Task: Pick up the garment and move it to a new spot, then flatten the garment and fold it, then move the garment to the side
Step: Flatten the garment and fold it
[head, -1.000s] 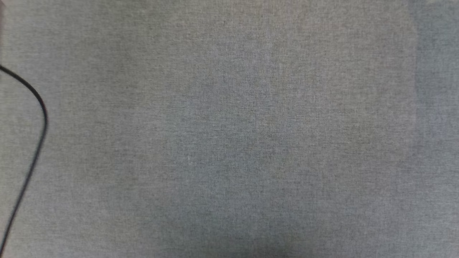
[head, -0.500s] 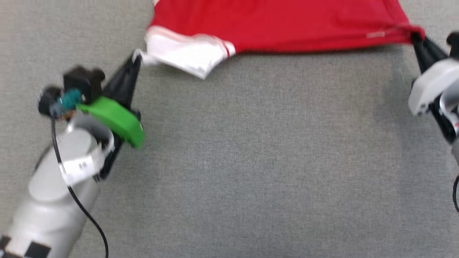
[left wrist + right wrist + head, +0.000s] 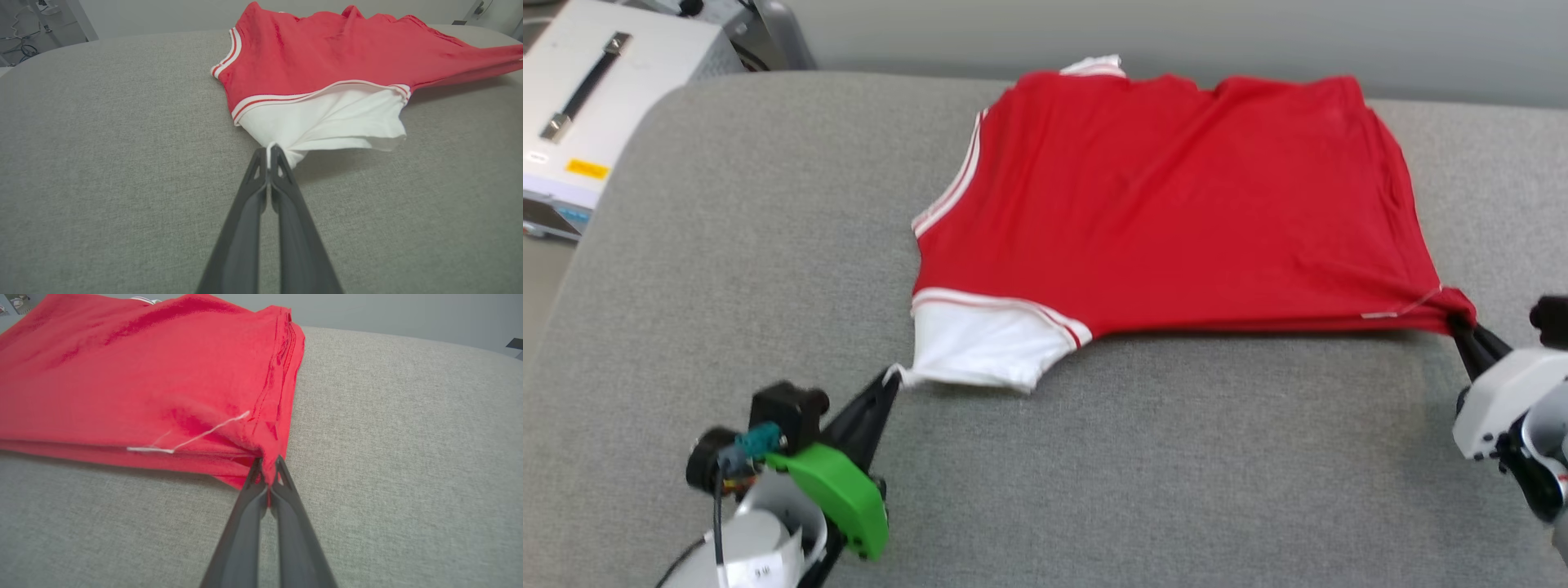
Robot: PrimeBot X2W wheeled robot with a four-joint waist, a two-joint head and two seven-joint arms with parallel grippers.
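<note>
The garment (image 3: pixel 1168 196), a red jersey with white sleeves and striped trim, lies spread on the grey padded surface, its plain red side up. My left gripper (image 3: pixel 892 380) is shut on the tip of the near white sleeve (image 3: pixel 327 122); the pinch shows at the left gripper (image 3: pixel 269 153). Over on the right, my right gripper (image 3: pixel 1460 322) is shut on the garment's near red corner, seen close at the right gripper (image 3: pixel 267 469) below a loose white thread (image 3: pixel 188 439). The near edge is pulled taut and slightly raised between the two grips.
The grey padded surface (image 3: pixel 1094 457) stretches in front of the garment toward me. A white equipment case (image 3: pixel 596 106) stands beyond its rounded far-left corner. A pale wall runs behind the far edge.
The head camera has tilted up, from bare grey fabric to the whole garment and both arms. Both grippers stay shut on the same sleeve tip and corner.
</note>
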